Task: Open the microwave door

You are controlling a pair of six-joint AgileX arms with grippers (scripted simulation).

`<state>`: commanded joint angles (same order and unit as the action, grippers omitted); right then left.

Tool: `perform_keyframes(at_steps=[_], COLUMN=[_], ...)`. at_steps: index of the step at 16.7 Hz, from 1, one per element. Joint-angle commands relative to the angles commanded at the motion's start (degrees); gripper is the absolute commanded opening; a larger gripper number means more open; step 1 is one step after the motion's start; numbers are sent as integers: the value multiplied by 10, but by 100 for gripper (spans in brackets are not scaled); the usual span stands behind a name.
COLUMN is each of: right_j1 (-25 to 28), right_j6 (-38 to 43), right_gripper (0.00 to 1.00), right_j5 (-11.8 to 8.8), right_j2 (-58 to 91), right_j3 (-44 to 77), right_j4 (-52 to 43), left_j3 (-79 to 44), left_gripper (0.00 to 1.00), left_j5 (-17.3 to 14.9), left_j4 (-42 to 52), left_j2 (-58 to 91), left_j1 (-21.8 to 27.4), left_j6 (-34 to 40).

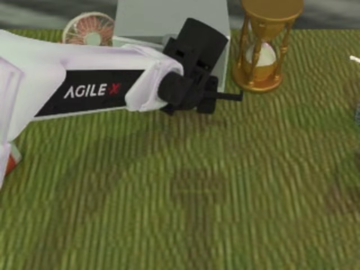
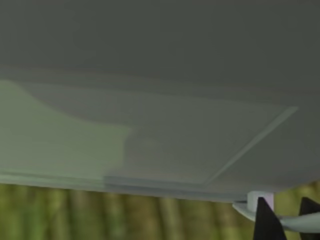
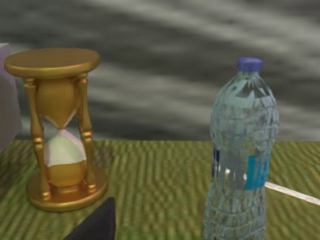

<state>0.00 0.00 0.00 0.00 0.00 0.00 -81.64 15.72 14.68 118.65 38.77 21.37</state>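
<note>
Your left gripper (image 1: 233,97) sits at the microwave door (image 2: 165,150), at the table's far edge – its fingers appear clamped on the small handle (image 2: 260,200). Keep that hold and pull in an arc about the left hinge – not straight back.

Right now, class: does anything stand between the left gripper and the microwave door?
Nothing visible does. The left gripper is already at the front of the microwave, and the left wrist view shows the microwave door close up. The hourglass stands off to the right; the fan to the left.
</note>
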Motion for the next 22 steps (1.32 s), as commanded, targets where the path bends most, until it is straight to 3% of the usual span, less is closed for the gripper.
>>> perform_keyframes(at_steps=[22], right_j1=[0], right_j6=[0], right_gripper=[100], right_j5=[0], right_j2=[0], right_j3=[0], right_j4=[0], left_j3=[27], left_gripper=[0], left_j5=[-18], left_j4=[-16], left_j2=[-17], left_j1=[-4], left_j6=[-24])
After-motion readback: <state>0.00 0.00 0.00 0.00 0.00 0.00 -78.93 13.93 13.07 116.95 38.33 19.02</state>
